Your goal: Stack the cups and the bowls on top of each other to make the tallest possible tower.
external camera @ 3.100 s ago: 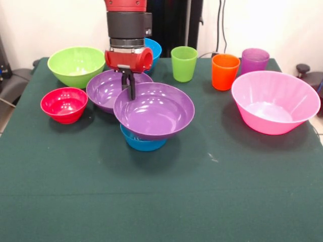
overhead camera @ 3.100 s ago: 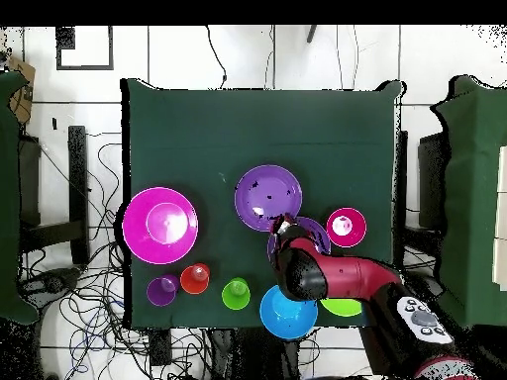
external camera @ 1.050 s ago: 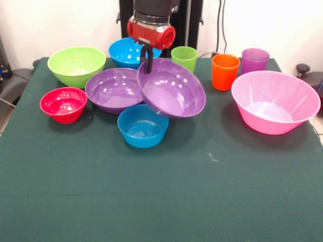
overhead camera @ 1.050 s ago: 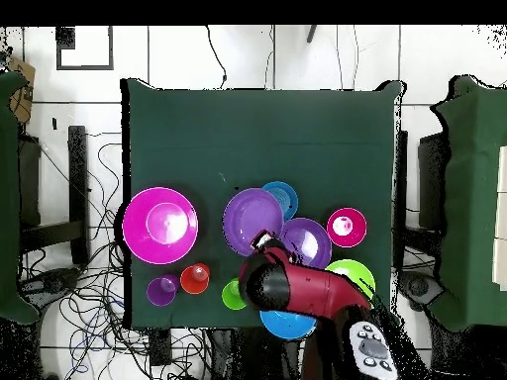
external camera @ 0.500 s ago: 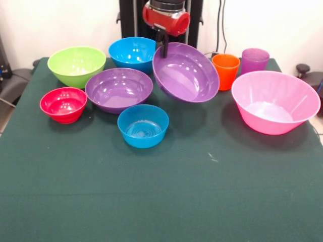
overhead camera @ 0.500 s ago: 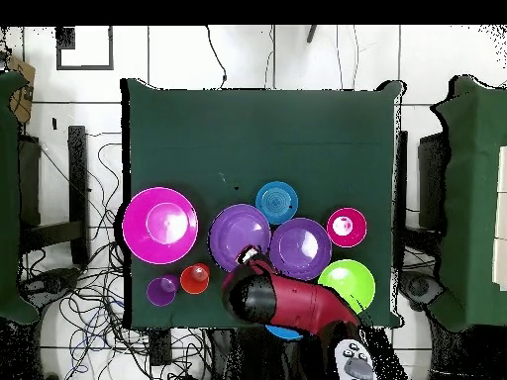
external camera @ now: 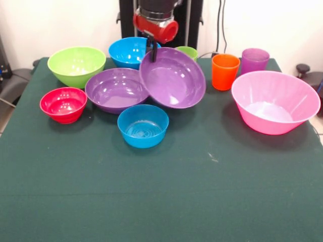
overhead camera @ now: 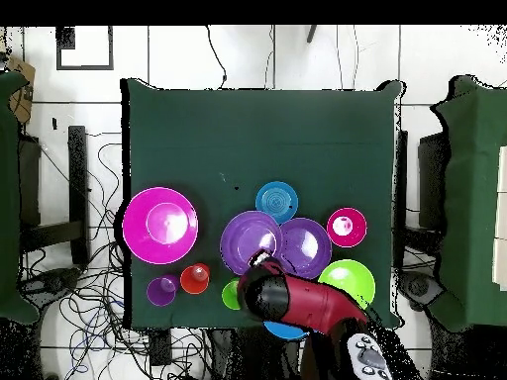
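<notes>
Counter [external camera: 212, 201]: green cloth, all pieces at far half. Big pink bowl [external camera: 275, 102] close beside the orange and purple cups. Held purple bowl [external camera: 172, 78] up in air, tilted steeply, mouth toward camera, overlapping rim of second purple bowl [external camera: 117, 89] resting on counter. End effector [external camera: 151, 52] clenched on held bowl's upper rim. Lime bowl [external camera: 76, 65] and rear blue bowl [external camera: 130, 51] behind; front blue bowl [external camera: 143, 125] just ahead of the purple pair; red bowl [external camera: 64, 104] smallest bowl, beside resting purple. Cups: purple cup [external camera: 254, 60], orange cup [external camera: 225, 71] side by side; green cup [external camera: 187, 51] mostly hidden behind held bowl. Step in hand, prob.: carry phase, bowl en route to a base. Next needs: level the bowl, centre over chosen base, lower, then let go. No stack standing yet.
</notes>
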Robot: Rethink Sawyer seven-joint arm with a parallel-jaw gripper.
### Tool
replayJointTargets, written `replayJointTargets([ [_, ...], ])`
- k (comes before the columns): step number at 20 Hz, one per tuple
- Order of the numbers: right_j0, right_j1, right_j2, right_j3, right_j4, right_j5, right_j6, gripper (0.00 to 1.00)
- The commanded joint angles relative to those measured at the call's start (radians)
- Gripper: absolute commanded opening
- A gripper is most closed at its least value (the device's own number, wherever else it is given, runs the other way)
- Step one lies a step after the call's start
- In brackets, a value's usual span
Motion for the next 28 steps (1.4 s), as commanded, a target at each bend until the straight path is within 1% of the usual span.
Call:
replayJointTargets([
  [1, -0.019, 0.107, -0.016, -0.137, -0.073, -0.005, 0.009, 1.0],
  [5, -0.016, 0.102, -0.02, -0.142, -0.073, 0.017, 0.01, 1.0],
  [9, -0.027, 0.098, -0.004, -0.143, -0.073, 0.035, 0.007, 1.0],
  [13, -0.027, 0.103, -0.007, -0.146, -0.074, 0.026, 0.011, 1.0],
  [15, -0.031, 0.091, -0.003, -0.147, -0.072, 0.043, 0.005, 1.0],
  [17, -0.012, 0.066, -0.007, -0.132, -0.054, 0.058, 0.024, 1.0],
  [19, 0.02, 0.003, -0.003, -0.111, -0.018, 0.116, 0.048, 1.0],
  [20, 0.056, -0.046, -0.008, -0.094, 0.018, 0.164, 0.081, 1.0],
  [21, 0.079, -0.074, -0.016, -0.09, 0.035, 0.2, 0.096, 1.0],
  [22, 0.109, -0.117, -0.025, -0.087, 0.058, 0.261, 0.116, 1.0],
  [24, 0.136, -0.162, -0.037, -0.097, 0.073, 0.345, 0.12, 1.0],
  [26, 0.149, -0.192, -0.043, -0.108, 0.081, 0.408, 0.113, 1.0],
  [28, 0.157, -0.207, -0.047, -0.119, 0.089, 0.446, 0.11, 1.0],
])
